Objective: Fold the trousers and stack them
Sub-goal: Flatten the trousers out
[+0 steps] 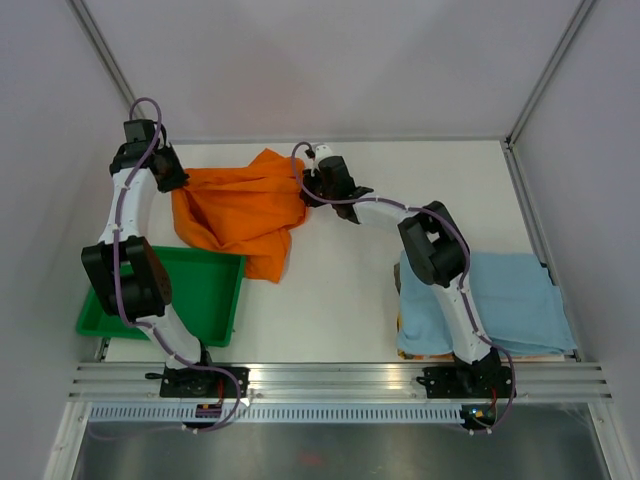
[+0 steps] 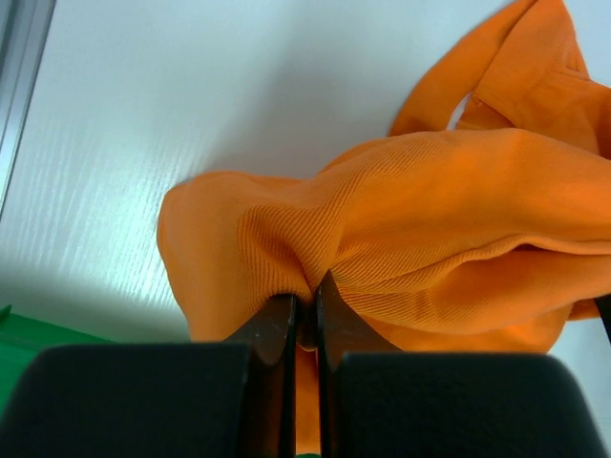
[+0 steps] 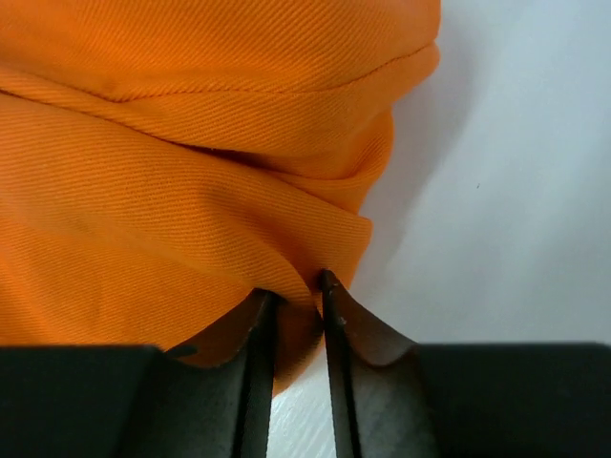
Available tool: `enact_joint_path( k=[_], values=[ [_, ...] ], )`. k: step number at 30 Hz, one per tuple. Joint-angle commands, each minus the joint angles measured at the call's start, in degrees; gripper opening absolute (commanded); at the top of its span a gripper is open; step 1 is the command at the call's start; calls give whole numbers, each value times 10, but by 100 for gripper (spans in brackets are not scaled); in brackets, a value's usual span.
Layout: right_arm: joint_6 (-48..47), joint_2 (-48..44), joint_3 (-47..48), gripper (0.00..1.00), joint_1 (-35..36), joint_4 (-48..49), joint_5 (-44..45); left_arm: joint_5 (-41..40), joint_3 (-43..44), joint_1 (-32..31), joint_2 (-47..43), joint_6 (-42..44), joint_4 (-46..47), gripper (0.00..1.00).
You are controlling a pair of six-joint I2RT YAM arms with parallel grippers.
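The bright orange trousers [image 1: 240, 210] lie bunched at the back left of the white table, with one end trailing toward the front. My left gripper [image 1: 178, 180] is at their left edge, and in the left wrist view it [image 2: 307, 301] is shut on a fold of the orange cloth [image 2: 430, 210]. At their right edge is my right gripper [image 1: 305, 185]. The right wrist view shows its narrow jaws [image 3: 296, 286] closed on a fold at the edge of the fabric [image 3: 191, 143], with bare table to the right.
A green tray [image 1: 205, 295] stands at the front left, partly under the left arm. A folded light blue cloth [image 1: 510, 300] lies at the front right beside the right arm's base. Metal frame posts and white walls enclose the table.
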Motion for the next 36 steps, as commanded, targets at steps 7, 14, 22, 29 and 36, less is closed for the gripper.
enact_joint_path(
  k=[7, 14, 22, 29, 36],
  values=[
    [-32, -78, 26, 0, -5, -12, 199, 88, 72, 0, -29, 9, -8, 2],
    [-189, -347, 51, 0, -42, -131, 310, 125, 240, -53, -83, 13, -108, 2],
    [-265, -463, 46, 0, -43, -222, 271, 57, 316, -165, -78, -27, -92, 2],
    [-258, -461, -130, 0, -44, -183, 243, 85, 284, -165, -8, 7, -107, 2],
    [-106, -525, -332, 0, -44, -204, 81, 130, 95, -165, -68, 81, -95, 2]
  ],
)
